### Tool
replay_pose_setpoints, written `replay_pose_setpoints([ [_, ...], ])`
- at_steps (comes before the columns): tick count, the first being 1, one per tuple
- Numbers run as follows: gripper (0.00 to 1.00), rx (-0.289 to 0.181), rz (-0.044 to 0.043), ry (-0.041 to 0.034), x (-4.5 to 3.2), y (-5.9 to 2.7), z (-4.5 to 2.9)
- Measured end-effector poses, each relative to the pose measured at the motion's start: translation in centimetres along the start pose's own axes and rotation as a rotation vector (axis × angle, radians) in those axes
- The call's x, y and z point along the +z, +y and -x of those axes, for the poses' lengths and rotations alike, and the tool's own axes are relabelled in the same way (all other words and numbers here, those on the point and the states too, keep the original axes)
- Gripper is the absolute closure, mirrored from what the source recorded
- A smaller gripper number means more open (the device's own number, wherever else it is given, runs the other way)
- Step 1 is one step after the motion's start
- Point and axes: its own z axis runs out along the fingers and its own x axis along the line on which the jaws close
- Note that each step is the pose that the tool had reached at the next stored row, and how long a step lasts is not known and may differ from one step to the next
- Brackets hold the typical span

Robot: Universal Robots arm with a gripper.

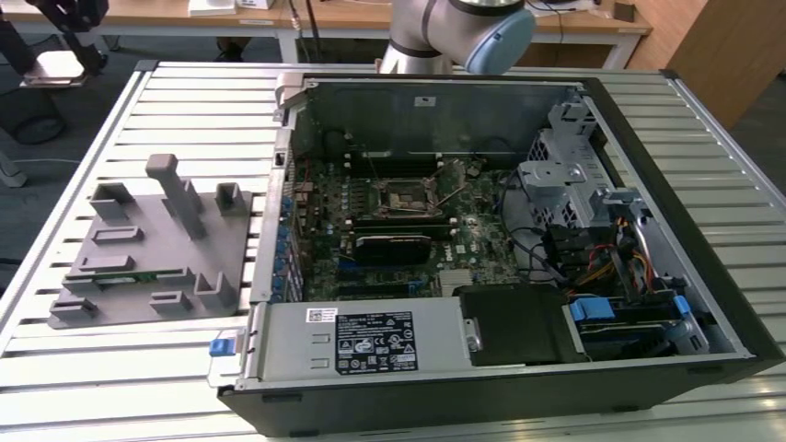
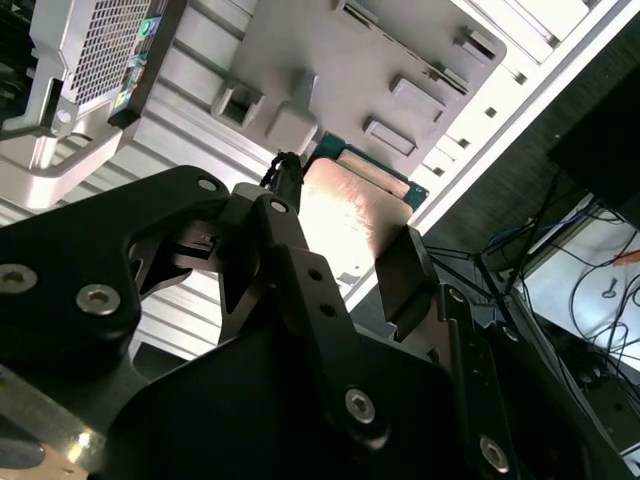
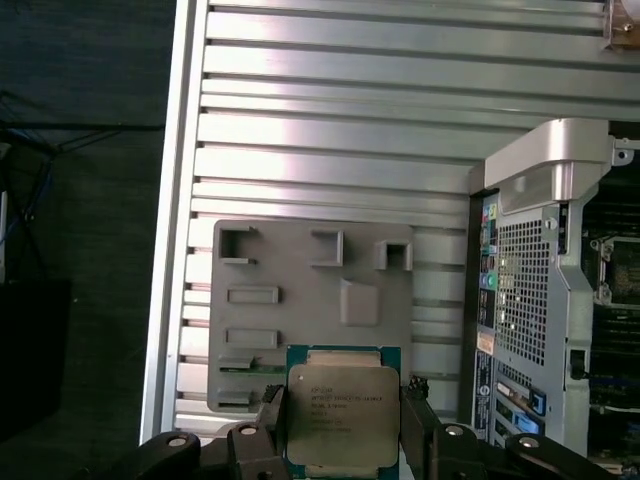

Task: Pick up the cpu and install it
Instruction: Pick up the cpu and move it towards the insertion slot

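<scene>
The cpu (image 3: 343, 418) sits in the pincer (image 3: 342, 395), its silver-grey lid facing the first wrist view and a thin green rim showing round it. The black fingers (image 3: 272, 415) are clamped on two opposite edges. In the second wrist view the same chip (image 2: 345, 210) catches the light between the dark jaws.

Behind it in both wrist views lies a grey fixture plate (image 3: 300, 320) with raised blocks and shallow pockets. The plate rests on the bench (image 1: 184, 92), a slatted aluminium top with bright ribs. In the exterior view it is on the left, just beside an open computer case (image 1: 687, 276). The case lies on its side with the green motherboard (image 1: 406, 230) exposed.

The arm (image 1: 455, 28) rises at the far edge of the bench. Beyond it are wooden desks (image 1: 344, 17), a wooden cabinet (image 1: 724, 46) and dark floor (image 3: 80, 200).
</scene>
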Motion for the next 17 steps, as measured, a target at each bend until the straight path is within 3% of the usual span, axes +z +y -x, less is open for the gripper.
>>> replay_pose_setpoints([
  [17,0.46,0.000,0.0001,-0.0001,0.17,-0.07,1.99],
])
